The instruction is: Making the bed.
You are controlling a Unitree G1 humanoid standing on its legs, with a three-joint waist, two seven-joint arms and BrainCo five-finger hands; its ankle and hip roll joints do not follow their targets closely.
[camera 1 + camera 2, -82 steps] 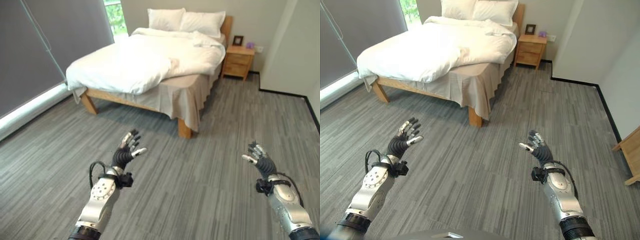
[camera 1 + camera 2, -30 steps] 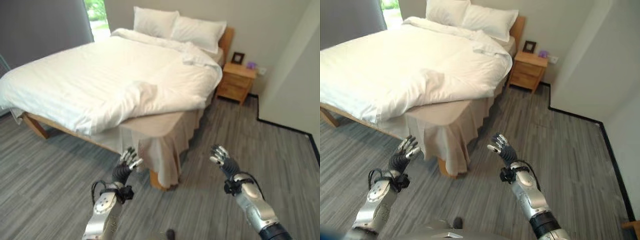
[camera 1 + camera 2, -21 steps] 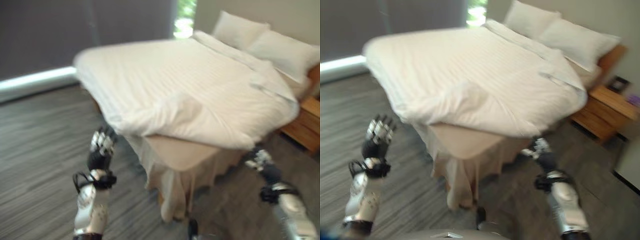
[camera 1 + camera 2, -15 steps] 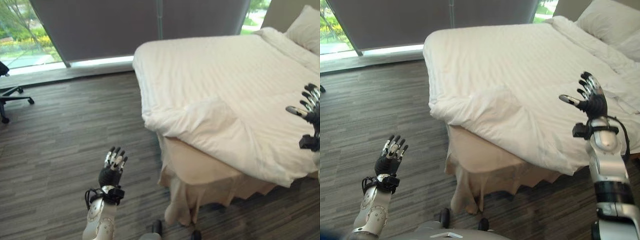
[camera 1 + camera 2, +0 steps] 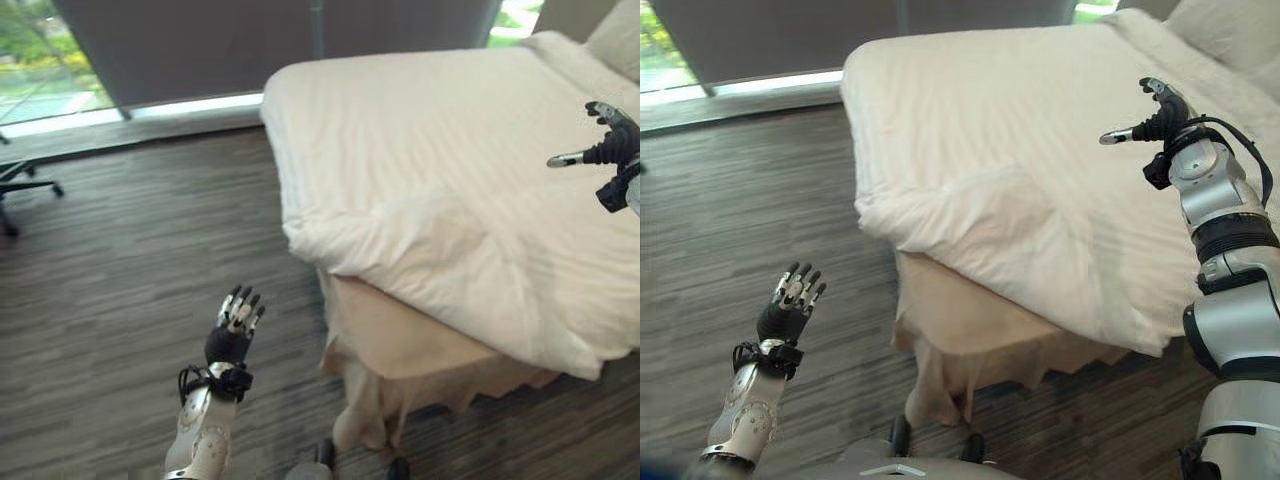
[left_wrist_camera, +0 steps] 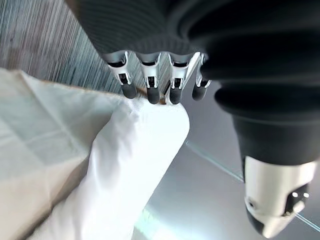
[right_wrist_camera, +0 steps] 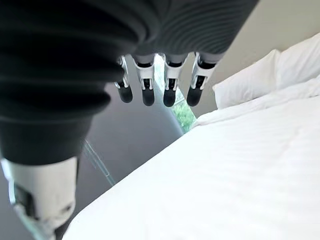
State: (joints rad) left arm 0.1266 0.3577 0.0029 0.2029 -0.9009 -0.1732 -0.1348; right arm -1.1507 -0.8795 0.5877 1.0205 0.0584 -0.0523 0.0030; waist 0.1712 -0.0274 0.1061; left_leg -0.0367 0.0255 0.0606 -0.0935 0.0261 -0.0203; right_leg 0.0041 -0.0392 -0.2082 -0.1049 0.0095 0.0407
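Observation:
The bed has a white duvet [image 5: 430,150] spread over it, and the near corner [image 5: 400,225] is bunched and folded back. Below that fold the beige mattress corner and bed skirt [image 5: 400,345] lie bare. My left hand [image 5: 230,335] is open with its fingers [image 6: 150,85] straight, held over the floor left of the bed's corner and touching nothing. My right hand [image 5: 1160,120] hangs in the air above the duvet's right side, open and empty, fingers [image 7: 147,87] relaxed. Past them lie the duvet [image 7: 225,180] and pillows [image 7: 260,80].
Grey wood floor [image 5: 120,270] lies left of the bed. A dark blind over the window [image 5: 250,40] runs along the far wall. An office chair's base [image 5: 15,180] stands at the far left. A pillow [image 5: 1230,30] lies at the bed's head, upper right.
My right hand has risen and reached further over the duvet. The left hand stays open but has moved across and a little lower. The view has shifted a lot.

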